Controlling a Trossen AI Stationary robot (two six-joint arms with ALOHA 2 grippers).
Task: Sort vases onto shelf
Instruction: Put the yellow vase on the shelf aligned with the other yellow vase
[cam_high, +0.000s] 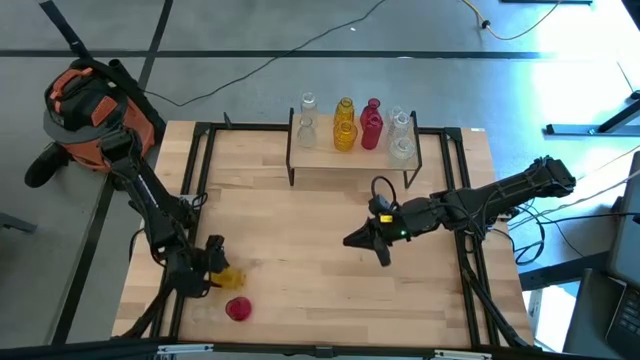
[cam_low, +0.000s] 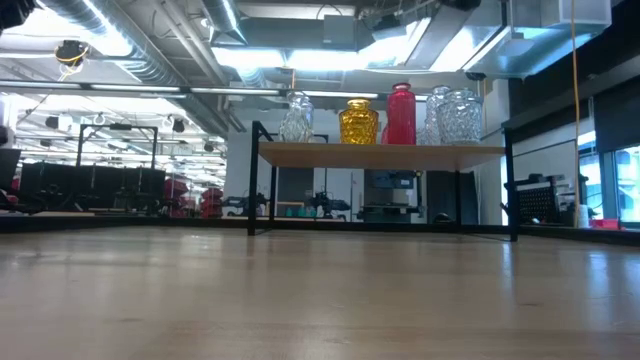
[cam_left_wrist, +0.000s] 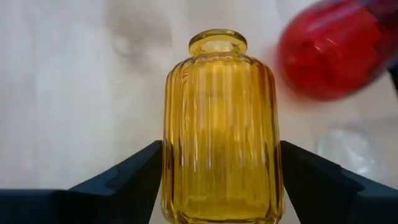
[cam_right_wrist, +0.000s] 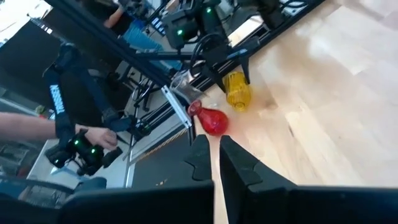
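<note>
Yellow ribbed vase (cam_left_wrist: 219, 130), nearest the left wrist camera: lying on its side on the table's near-left part, set between the spread fingers (cam_left_wrist: 127, 180) of the left gripper (cam_high: 215, 268), which flank its body; whether the pads touch the glass cannot be told. Red rounded vase (cam_high: 238, 309): standing upright just beside the yellow one, nearer the table's front edge. A clear glass item (cam_left_wrist: 348, 146) lies near both, blurred. Shelf (cam_high: 320, 155), light wood on black legs, at the far centre of the table (cam_high: 300, 230): carries clear vases (cam_high: 307, 118) at its left end, yellow vases (cam_high: 344, 127) and red vases (cam_high: 371, 125) in the middle, more clear vases (cam_high: 401, 137) at its right end, all upright. Right gripper (cam_high: 358, 240): right of the table's centre, well apart from the vases, fingers pressed together, empty. Beyond the table's front edge, a person's hand (cam_right_wrist: 102, 137) holds a dark device.
</note>
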